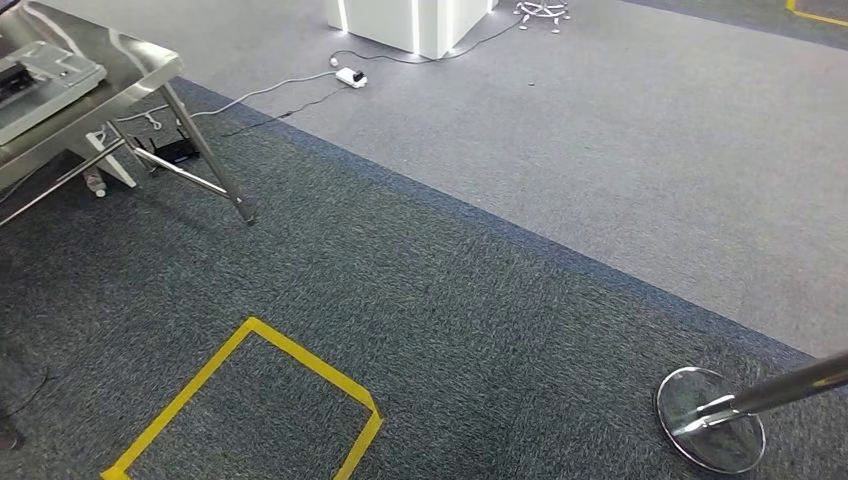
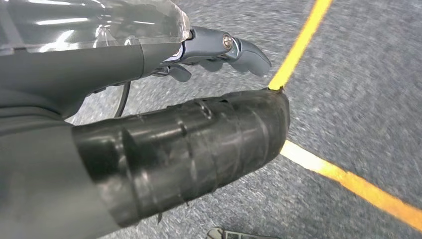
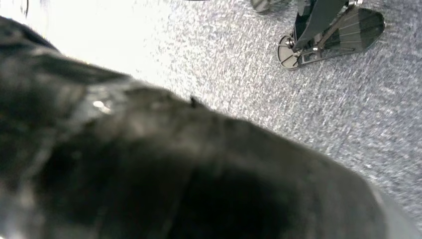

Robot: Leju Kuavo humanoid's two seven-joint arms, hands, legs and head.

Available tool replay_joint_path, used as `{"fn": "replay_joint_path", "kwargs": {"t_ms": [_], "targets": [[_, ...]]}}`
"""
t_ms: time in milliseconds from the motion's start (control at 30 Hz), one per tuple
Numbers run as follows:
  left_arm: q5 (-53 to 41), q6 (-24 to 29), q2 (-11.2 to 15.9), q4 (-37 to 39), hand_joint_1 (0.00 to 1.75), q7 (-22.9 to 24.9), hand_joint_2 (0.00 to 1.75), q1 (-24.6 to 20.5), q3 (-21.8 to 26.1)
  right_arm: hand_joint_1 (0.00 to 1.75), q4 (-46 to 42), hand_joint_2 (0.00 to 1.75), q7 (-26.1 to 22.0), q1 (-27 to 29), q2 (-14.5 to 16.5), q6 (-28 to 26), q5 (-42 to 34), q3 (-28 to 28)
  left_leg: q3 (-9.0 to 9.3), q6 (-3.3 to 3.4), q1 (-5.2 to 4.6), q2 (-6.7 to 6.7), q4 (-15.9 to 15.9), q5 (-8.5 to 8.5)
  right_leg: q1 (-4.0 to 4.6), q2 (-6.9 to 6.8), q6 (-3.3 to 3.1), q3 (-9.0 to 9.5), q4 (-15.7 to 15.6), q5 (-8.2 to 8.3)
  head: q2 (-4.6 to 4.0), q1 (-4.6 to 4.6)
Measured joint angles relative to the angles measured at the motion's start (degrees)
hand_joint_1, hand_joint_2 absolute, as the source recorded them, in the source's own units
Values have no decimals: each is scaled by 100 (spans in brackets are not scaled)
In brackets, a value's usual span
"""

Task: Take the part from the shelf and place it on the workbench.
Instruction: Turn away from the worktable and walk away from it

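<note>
- The part is not something I can pick out for certain — in the left wrist view a dark, ribbed, tape-wrapped cylinder lies along the left hand, and whether that is the part or the hand's own thick thumb I cannot tell.
- The left hand's fingers stick out nearly straight over the carpet, with nothing visibly between them; whether anything is gripped below them I cannot tell.
- The right hand is a blurred dark mass close to its camera, so I cannot tell how its fingers lie or whether they hold anything.
- The steel desk stands at the far left of the head view, well apart from the middle of the picture, with a flat grey tray-like object on it.
- On the dark carpet a yellow tape square lies near the robot; its lines also run under the left hand.
- A chrome stanchion base with a leaning pole sits at the right, and a white power strip with cables lies far off by a white cabinet.
- Risks, as I judge them: the robot looks mid-walk, so a loosely held part could slip with the sway; a step to the right could clip the stanchion — and stopping off the tape square would leave the desk out of easy reach.
</note>
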Motion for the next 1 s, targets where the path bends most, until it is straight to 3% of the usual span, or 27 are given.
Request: {"fn": "replay_joint_path", "kwargs": {"t_ms": [33, 67, 133, 167, 233, 300, 367, 433, 500, 533, 567, 633, 700, 733, 800, 867, 933, 1000], "targets": [[-4, 2, -1, 0, 0, 2, 0, 4, 0, 0, 0, 0, 7, 2, 0, 0, 5, 0, -17, 9, 0, -11, -4, 101, 6, 85, -1, -1, 10, 1, 0, 0], [-5, 4, -1, 0, 0, 1, 0, 6, 0, 0, 0, 0, 10, 3, 0, 0, 12, 0, 70, 26, 0, -33, -240, 305, 9, 171, 0, 3, 21, 0, 0, 0], [-7, 9, 5, 0, 0, 3, 0, 12, 0, 0, 5, 0, 18, -1, 4, 2, 22, 0, 375, 86, -1, -255, -1015, 737, 17, 323, 16, 4, 40, -1, 0, 2], [-10, 11, 9, 0, 0, 4, 0, 12, 0, 0, 9, 0, 23, -6, 8, 2, 25, 0, 491, 113, -2, -379, -1323, 857, 16, 392, 40, -8, 49, 3, 0, 2], [-21, 14, 18, 0, 0, 10, 0, 5, -1, 0, 17, 0, 42, -10, 15, 3, 28, 0, 563, 153, -20, -509, -1558, 892, -1, 503, 115, -45, 53, 21, 0, 3], [-31, 14, 15, 0, 0, 21, 0, -14, -1, 0, 20, 0, 68, 3, 16, 2, 29, 0, 591, 198, -22, -385, -1615, 929, -25, 565, 190, -71, 52, 40, 0, 4], [-37, 14, 8, 0, 0, 32, 0, -11, 0, 0, 23, 0, 97, 9, 17, 0, 30, 0, 639, 273, -3, -229, -1709, 992, 0, 326, 240, -189, 293, -124, 0, 20], [-39, 13, 5, 0, 0, 34, 0, 7, 0, 0, 24, 0, 117, 1, 17, 1, 35, 0, 652, 318, -8, -73, -1748, 1017, 15, 7, 273, -480, 911, -488, 0, 34], [-38, 11, 5, 0, 0, 22, 0, 17, 0, 0, 24, 0, 130, -4, 17, 7, 48, 0, 645, 320, -19, 87, -1732, 1000, -13, -81, 305, -744, 1483, -715, 0, 34], [-37, 11, 5, 0, 0, 13, 0, 16, 0, 0, 24, 0, 133, -3, 17, 10, 54, 0, 647, 311, -19, 170, -1720, 983, -30, -106, 320, -757, 1538, -683, 0, 34], [-37, 9, 3, 0, 0, 6, 0, 11, 0, 0, 24, 0, 133, 0, 16, 13, 57, 0, 655, 296, -15, 242, -1705, 962, -45, -137, 330, -645, 1346, -540, 0, 35], [-36, 7, -2, 0, 0, 1, 0, 4, 0, 0, 25, 0, 138, 0, 11, 19, 60, 0, 678, 238, -20, 365, -1664, 902, -49, -350, 323, -235, 607, -202, 0, 36], [-36, 7, -4, 0, 0, 9, 0, 0, 0, 0, 26, 0, 150, -8, 9, 23, 60, 0, 697, 169, -48, 461, -1625, 843, -26, -524, 264, -1, 149, -73, 0, 29], [-37, 8, -4, 0, 0, 16, 0, -7, 0, 0, 27, 0, 159, -9, 9, 25, 60, 0, 710, 138, -60, 501, -1622, 829, -7, -532, 223, 3, 120, -91, 0, 27], [-37, 8, -5, 0, 0, 28, 0, -27, 0, 0, 28, 0, 179, -5, 9, 24, 60, 0, 749, 82, -47, 564, -1625, 804, -4, -411, 149, -12, 98, -69, 0, 26], [-38, 8, -6, 0, 0, 33, 0, -30, 0, 0, 28, 0, 193, -10, 9, 21, 73, 0, 683, 33, -18, 389, -1421, 628, -18, -298, 76, -12, 67, -41, 0, 20], [-38, 8, -6, 0, 0, 33, 0, -19, 0, 0, 28, 0, 199, -19, 7, 14, 99, 0, 390, 13, -2, 108, -773, 258, -12, -189, 21, -19, 52, -25, 0, 12], [-39, 8, -6, 0, 0, 33, 0, -7, 0, 0, 28, 0, 202, -19, 0, 8, 122, 0, 36, 25, -2, 10, -70, 20, 22, -46, -8, -26, 53, -19, 0, 10]]}}
